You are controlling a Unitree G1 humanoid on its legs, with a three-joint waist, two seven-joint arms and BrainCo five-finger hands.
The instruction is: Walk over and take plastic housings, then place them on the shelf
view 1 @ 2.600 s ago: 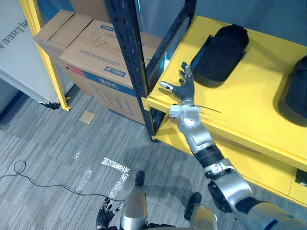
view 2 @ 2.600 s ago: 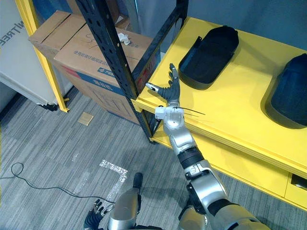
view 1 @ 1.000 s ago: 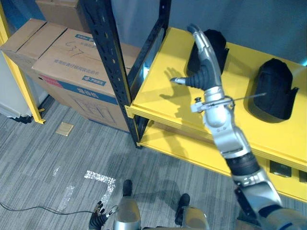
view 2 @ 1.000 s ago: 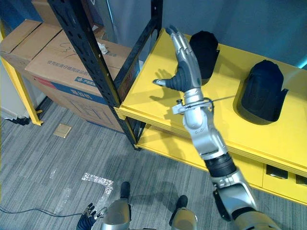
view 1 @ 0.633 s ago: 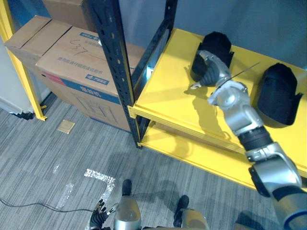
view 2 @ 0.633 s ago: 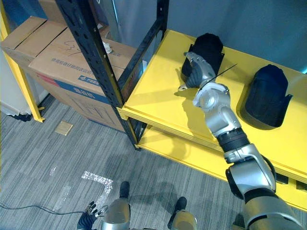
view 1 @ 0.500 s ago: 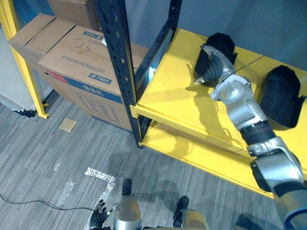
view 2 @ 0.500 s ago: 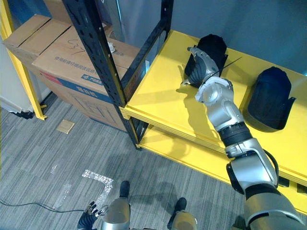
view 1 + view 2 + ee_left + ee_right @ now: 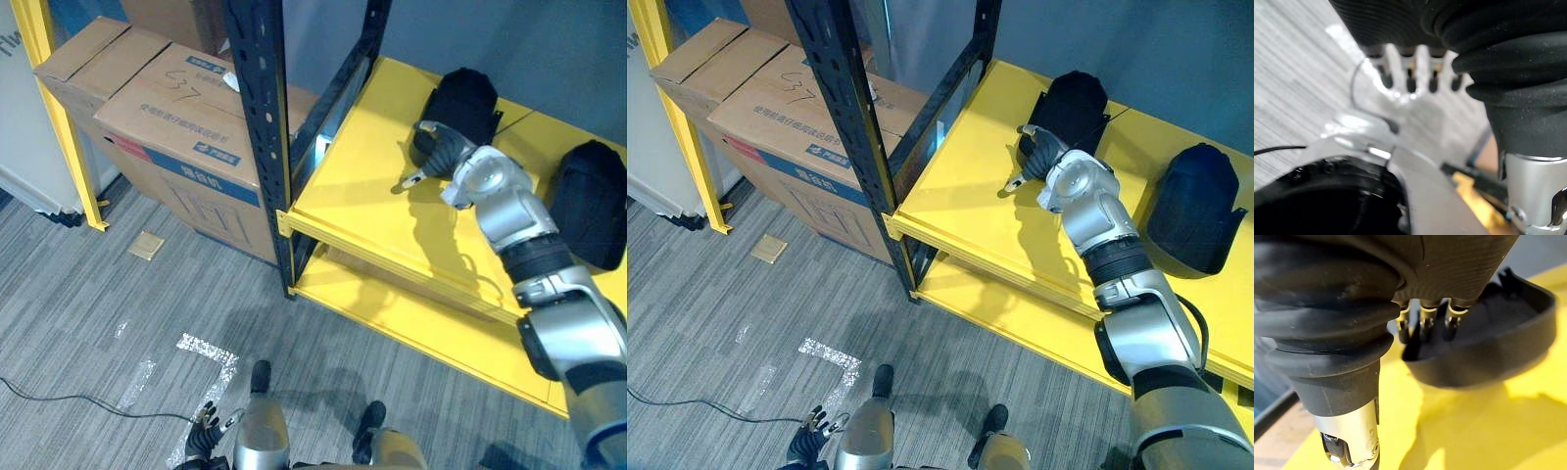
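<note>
Grey carpet floor (image 9: 108, 313), widest item, bearing a patch of silvery tape (image 9: 208, 349) and a small tan square (image 9: 146, 245). Yellow shelf (image 9: 362, 191), steel deck on black perforated uprights (image 9: 260, 108), with a second yellow deck (image 9: 392, 315) below it. Brown cardboard cartons (image 9: 176, 122), stacked just beside the shelf on the side away from the right arm. Black plastic housings, two, both lying on the upper deck and well apart from each other: the first housing (image 9: 468, 96), a hollow domed shell, sits nearer the uprights; the second housing (image 9: 591, 201) sits further along the deck. Right hand (image 9: 438, 149), arm stretched over the deck, set against the open end of the first housing; in the right wrist view it reaches into the shell's hollow (image 9: 1484, 333), and its fingers are spread, not gripping the rim. Left hand (image 9: 1421, 61), hanging low above the floor beside the robot, relaxed and wide, holding nothing. Status, as a judgement: both housings rest on the shelf and neither is lifted, so the taking appears only to be beginning; what seems left is for the right hand to take hold of the first housing, then move and place it. If more housings are to be fetched, no source for them is visible.
</note>
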